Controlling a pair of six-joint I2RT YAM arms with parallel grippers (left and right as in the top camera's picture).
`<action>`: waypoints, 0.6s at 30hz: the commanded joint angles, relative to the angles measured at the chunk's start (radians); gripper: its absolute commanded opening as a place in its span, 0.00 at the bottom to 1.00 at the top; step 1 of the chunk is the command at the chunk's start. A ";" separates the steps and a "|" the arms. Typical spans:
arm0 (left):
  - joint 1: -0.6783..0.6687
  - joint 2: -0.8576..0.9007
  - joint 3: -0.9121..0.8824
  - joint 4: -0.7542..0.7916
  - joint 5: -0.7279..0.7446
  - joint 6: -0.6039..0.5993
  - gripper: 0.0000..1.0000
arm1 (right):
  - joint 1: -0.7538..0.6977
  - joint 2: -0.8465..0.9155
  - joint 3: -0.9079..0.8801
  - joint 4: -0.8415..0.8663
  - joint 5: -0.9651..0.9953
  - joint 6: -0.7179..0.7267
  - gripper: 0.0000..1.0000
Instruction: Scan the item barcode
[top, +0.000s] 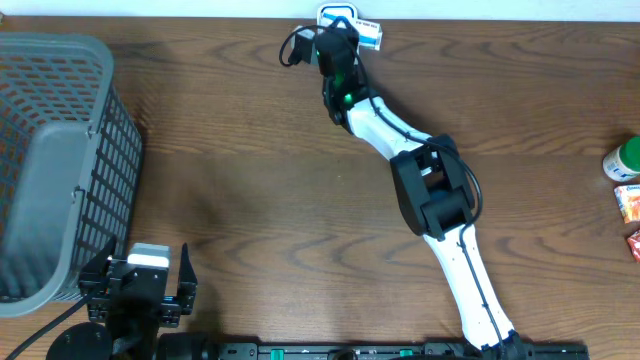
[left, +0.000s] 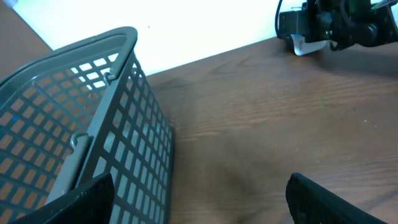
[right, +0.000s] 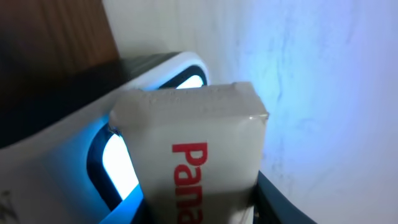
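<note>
Wide apart and empty, my left end effector (top: 147, 265) hangs at the near left of the desk (top: 250, 200), just beside the grey basket (top: 60, 160). Far across the wood, my right end effector (top: 338, 40) is clamped on a white box (right: 199, 162) with red lettering, held close against the blue-lit scanner (right: 118, 155) at the far wall.

I judge the scan could fail from here. I see no barcode on the faces in view, so the code may be turned away from the glowing window. Pushing closer could shove the scanner into the wall or twist the box in my grip.

My right wrist view shows the box and the glow. Overhead, my wrist hides part of the box, yet that view alone shows a green-capped bottle (top: 625, 158) and packets (top: 630, 203) at the far right.
</note>
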 joint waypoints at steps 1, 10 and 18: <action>-0.003 0.002 0.000 0.000 -0.002 -0.013 0.86 | 0.003 0.013 0.016 0.035 -0.041 -0.053 0.27; -0.003 0.002 0.000 0.000 -0.002 -0.013 0.86 | -0.008 0.014 0.037 0.084 -0.254 -0.052 0.31; -0.003 0.002 0.000 0.000 -0.002 -0.013 0.86 | -0.015 0.015 0.037 0.098 -0.296 -0.049 0.29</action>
